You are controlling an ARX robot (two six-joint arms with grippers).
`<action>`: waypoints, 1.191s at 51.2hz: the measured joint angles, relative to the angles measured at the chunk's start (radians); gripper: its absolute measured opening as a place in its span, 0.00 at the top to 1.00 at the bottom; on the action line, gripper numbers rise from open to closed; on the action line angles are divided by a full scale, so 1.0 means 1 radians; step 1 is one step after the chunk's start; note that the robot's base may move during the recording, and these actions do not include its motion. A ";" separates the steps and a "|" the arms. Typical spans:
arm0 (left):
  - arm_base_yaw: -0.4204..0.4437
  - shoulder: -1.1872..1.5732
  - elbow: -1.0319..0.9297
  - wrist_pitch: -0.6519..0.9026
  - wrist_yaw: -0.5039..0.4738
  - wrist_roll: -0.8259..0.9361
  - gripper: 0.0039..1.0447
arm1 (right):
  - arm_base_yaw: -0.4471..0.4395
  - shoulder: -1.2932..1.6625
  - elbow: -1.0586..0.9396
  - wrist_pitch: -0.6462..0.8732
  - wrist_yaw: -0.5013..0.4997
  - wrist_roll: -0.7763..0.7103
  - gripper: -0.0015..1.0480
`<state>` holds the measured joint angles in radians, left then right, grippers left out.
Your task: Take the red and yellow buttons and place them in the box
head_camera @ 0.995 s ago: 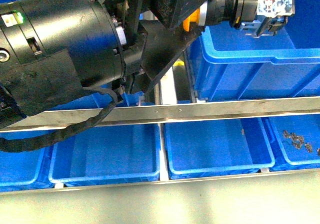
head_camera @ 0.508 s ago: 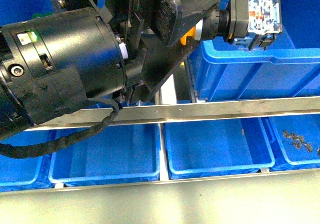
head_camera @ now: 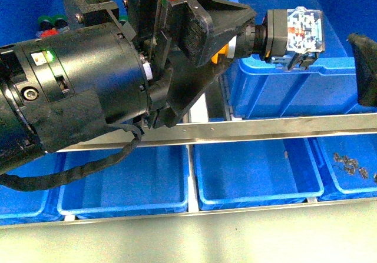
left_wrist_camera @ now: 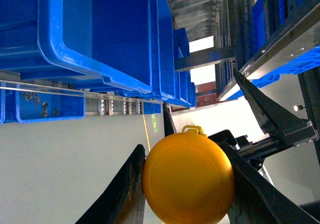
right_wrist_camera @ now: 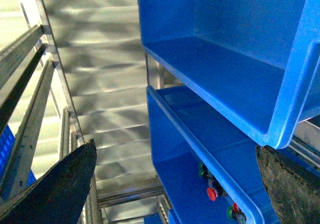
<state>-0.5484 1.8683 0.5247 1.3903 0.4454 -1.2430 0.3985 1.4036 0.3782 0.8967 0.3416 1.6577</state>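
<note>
My left gripper (head_camera: 232, 36) is shut on the yellow button (head_camera: 221, 53). The button's grey body and clear contact block (head_camera: 294, 32) stick out to the right, over the near left rim of the box (head_camera: 306, 89), a deep blue crate. In the left wrist view the round yellow cap (left_wrist_camera: 189, 180) fills the gap between the two dark fingers (left_wrist_camera: 122, 196). My right gripper (right_wrist_camera: 175, 189) is open and holds nothing; one of its fingers (head_camera: 364, 69) shows at the right edge. Red-capped buttons (right_wrist_camera: 212, 194) lie with green ones (right_wrist_camera: 202, 170) in a blue crate.
A metal rail (head_camera: 265, 129) crosses in front of the crates. Below it stand shallow blue bins (head_camera: 123, 183), one with small metal parts (head_camera: 350, 166). More red and green buttons (head_camera: 50, 23) sit in a bin behind my left arm. A grey ledge (head_camera: 188, 239) runs along the front.
My left gripper has shifted down and slightly left in the front view, still holding the yellow button. A finger of my right gripper has come into view at the right edge.
</note>
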 joint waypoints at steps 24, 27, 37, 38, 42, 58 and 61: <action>0.000 0.003 0.000 0.000 0.000 0.000 0.68 | 0.094 0.032 0.002 0.020 0.013 0.005 0.07; 0.000 0.005 0.001 0.000 0.000 0.000 0.68 | 0.102 0.035 0.004 0.020 0.010 0.005 0.07; 0.000 0.017 0.010 0.000 -0.001 -0.001 0.68 | 0.105 0.035 0.008 0.020 0.006 0.004 0.07; 0.000 0.018 0.010 0.000 -0.001 -0.001 0.68 | 0.105 0.035 0.008 0.020 0.006 0.004 0.07; 0.000 0.025 0.017 0.000 -0.002 -0.002 0.68 | 0.097 0.034 0.008 0.018 -0.002 0.004 0.07; -0.002 0.053 0.044 0.000 -0.024 -0.011 0.68 | 0.077 0.019 0.008 0.012 -0.017 0.003 0.07; -0.002 0.055 0.050 0.000 -0.028 -0.012 0.68 | 0.077 0.020 0.008 0.012 -0.017 0.003 0.07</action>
<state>-0.5507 1.9236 0.5747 1.3907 0.4171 -1.2552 0.4751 1.4239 0.3859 0.9089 0.3244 1.6608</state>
